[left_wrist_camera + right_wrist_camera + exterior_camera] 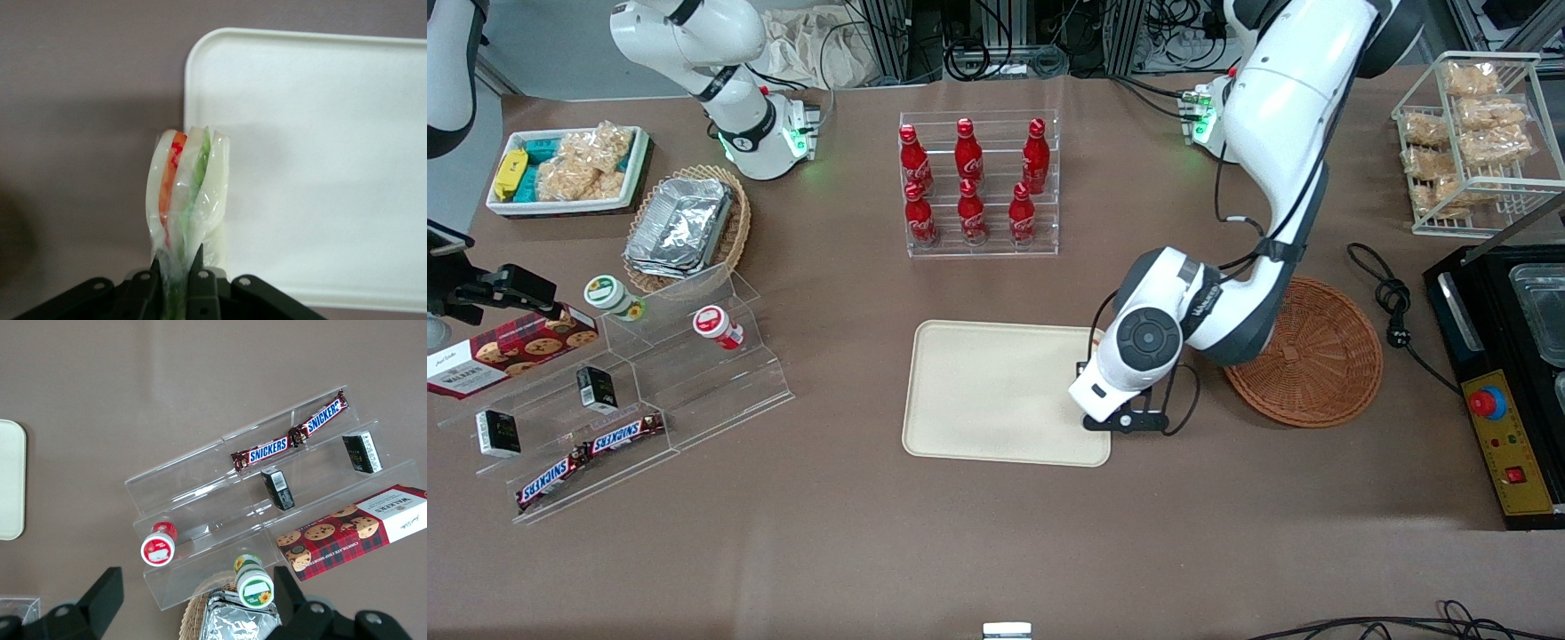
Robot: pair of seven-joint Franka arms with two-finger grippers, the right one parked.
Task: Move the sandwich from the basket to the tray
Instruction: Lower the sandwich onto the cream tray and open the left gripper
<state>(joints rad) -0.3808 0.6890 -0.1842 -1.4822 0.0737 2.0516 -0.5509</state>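
In the left wrist view my gripper (177,267) is shut on the sandwich (189,193), a wrapped white-bread wedge with orange-red and green layers. It hangs over the rim of the cream tray (320,167), partway along one side. In the front view the arm's wrist (1138,356) hovers above the tray (996,391) at the edge closest to the reddish-brown wicker basket (1316,356); the sandwich and the fingers are hidden under the wrist there. The basket holds nothing that I can see.
A clear rack of red cola bottles (976,182) stands farther from the front camera than the tray. A wire rack of bagged snacks (1472,133) and a black appliance (1507,373) sit at the working arm's end. A clear stepped display (631,400) with snacks lies toward the parked arm's end.
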